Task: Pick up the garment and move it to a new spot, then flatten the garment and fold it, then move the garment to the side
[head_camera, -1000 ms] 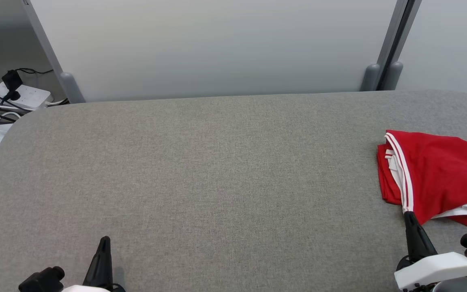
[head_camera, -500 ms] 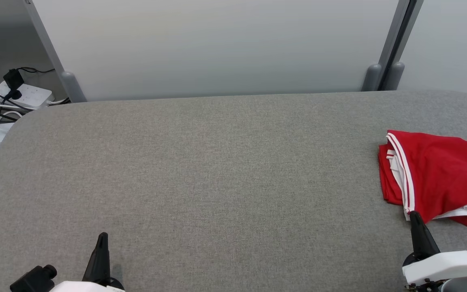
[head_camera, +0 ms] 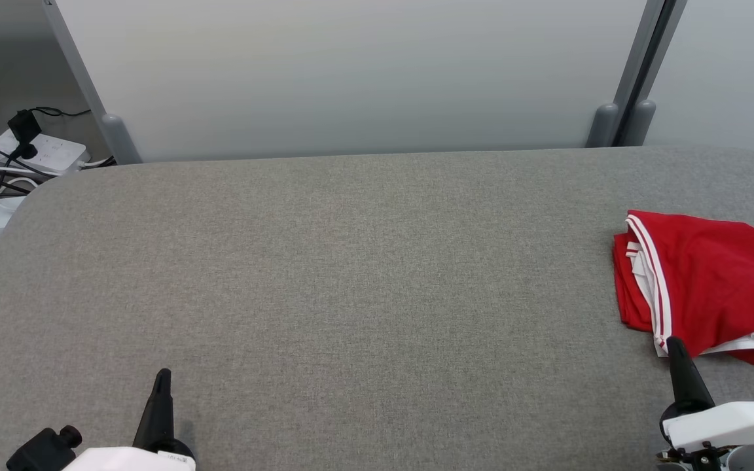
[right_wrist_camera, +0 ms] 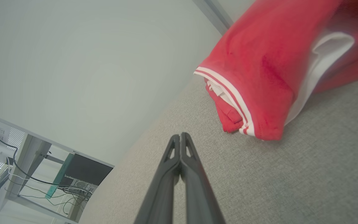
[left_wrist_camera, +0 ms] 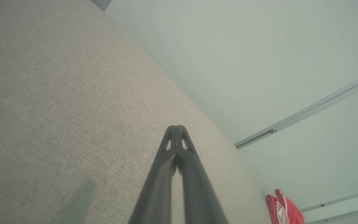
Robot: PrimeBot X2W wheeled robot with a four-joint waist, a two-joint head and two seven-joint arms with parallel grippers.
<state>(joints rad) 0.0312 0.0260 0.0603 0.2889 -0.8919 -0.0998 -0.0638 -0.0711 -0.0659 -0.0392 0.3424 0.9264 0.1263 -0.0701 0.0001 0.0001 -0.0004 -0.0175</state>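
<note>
1. The red garment (head_camera: 711,281) with white trim lay bundled on the grey table (head_camera: 351,261), at its right side and running past the edge of the head view.
2. The right claw (head_camera: 673,341) was closed, fingers pressed together and holding nothing. Its tip was just beside the garment's near corner and not touching it.
3. The left claw (head_camera: 162,374) was likewise closed and empty, over the table's near left, well apart from the garment.

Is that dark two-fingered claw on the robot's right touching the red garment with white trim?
Apart. In the right wrist view, grey fabric surface shows between the shut right gripper and the red garment.
</note>
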